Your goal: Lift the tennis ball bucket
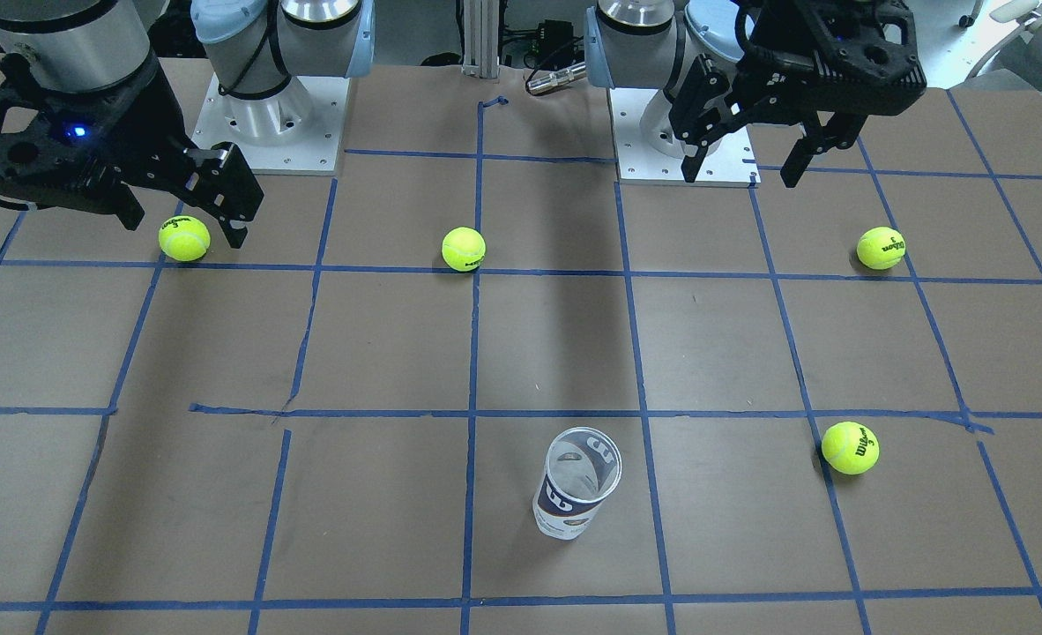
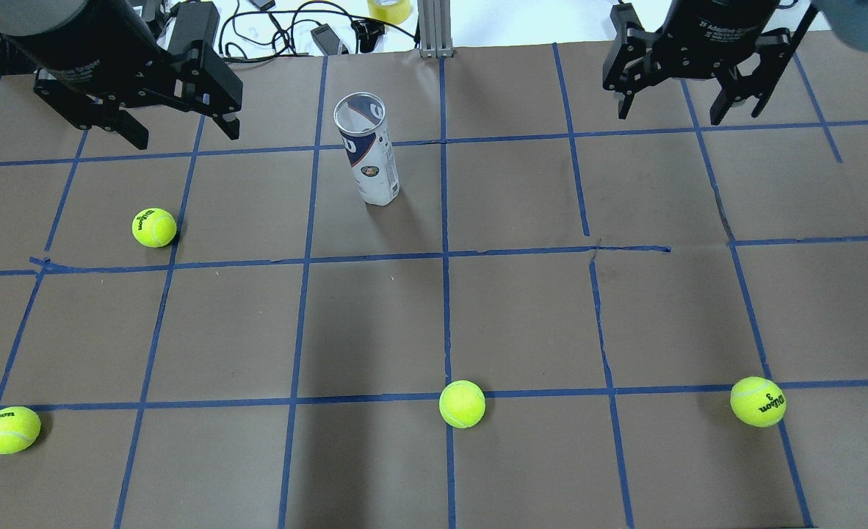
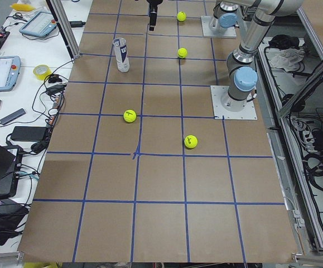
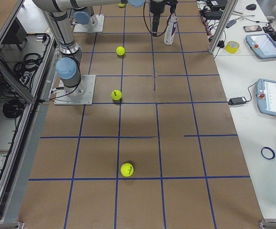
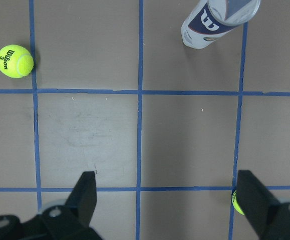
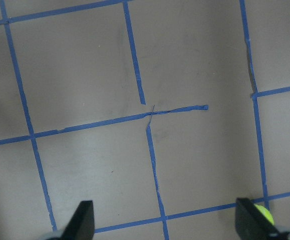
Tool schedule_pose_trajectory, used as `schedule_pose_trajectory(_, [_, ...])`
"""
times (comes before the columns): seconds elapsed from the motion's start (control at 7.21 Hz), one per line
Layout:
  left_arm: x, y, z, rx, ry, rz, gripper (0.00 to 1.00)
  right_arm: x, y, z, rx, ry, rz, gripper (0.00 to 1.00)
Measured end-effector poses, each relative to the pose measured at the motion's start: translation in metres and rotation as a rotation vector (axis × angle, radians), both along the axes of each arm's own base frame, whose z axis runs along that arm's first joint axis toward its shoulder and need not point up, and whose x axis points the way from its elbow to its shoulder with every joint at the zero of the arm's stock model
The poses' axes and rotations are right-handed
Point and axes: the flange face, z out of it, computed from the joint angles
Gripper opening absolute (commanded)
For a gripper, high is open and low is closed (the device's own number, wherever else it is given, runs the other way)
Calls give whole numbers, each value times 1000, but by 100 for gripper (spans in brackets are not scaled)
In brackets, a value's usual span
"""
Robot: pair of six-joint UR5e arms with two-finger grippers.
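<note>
The tennis ball bucket point(image 2: 371, 158) is a slim clear can with a white and navy label. It stands upright with its top open and looks empty, on the far side of the table point(image 1: 574, 485). My left gripper point(image 2: 183, 131) is open and empty, raised above the table to the bucket's left. The left wrist view shows the bucket point(image 5: 217, 22) ahead and to the right of the open left gripper point(image 5: 166, 182). My right gripper point(image 2: 670, 112) is open and empty, raised far to the bucket's right, and its wrist view point(image 6: 164, 207) shows no bucket.
Several yellow-green tennis balls lie apart on the brown taped table: one near the left gripper point(image 2: 154, 227), one near left point(image 2: 11, 430), one near centre point(image 2: 462, 403), one near right point(image 2: 758, 401). Cables and a tape roll point(image 2: 388, 9) lie beyond the far edge.
</note>
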Motion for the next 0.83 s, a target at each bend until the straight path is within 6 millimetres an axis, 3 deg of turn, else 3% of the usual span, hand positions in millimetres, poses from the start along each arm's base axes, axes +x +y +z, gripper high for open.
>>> schedule_pose_trajectory(0.83, [3, 2, -2, -17, -8, -45, 100, 1, 0, 0, -3, 0, 3, 100])
